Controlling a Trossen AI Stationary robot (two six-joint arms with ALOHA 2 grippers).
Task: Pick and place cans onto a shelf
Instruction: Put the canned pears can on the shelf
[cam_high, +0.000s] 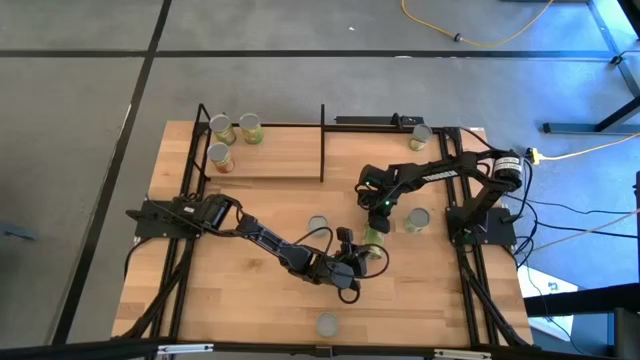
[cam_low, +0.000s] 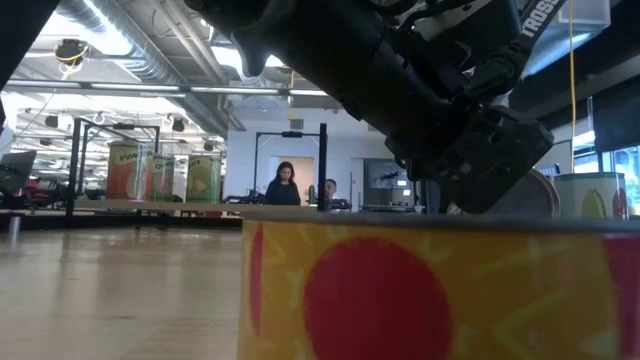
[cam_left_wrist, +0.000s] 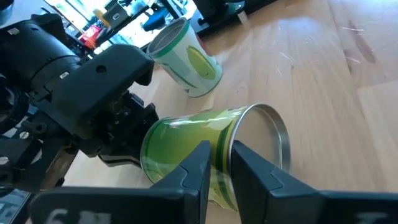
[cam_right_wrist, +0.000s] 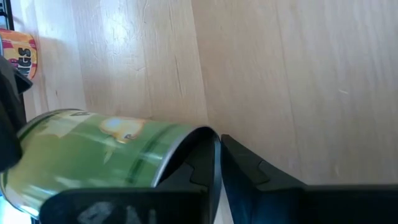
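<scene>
R gripper (cam_high: 377, 222) clamps green can (cam_left_wrist: 199, 149) rim; L gripper (cam_high: 352, 262) near-shut beside it, contact unclear

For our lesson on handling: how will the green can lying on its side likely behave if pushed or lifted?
The can lies on its curved side on the smooth table, so a push would probably roll it. Its glossy label looks slippery; a light grip might slide. Its metal end suggests it is stiff.
</scene>
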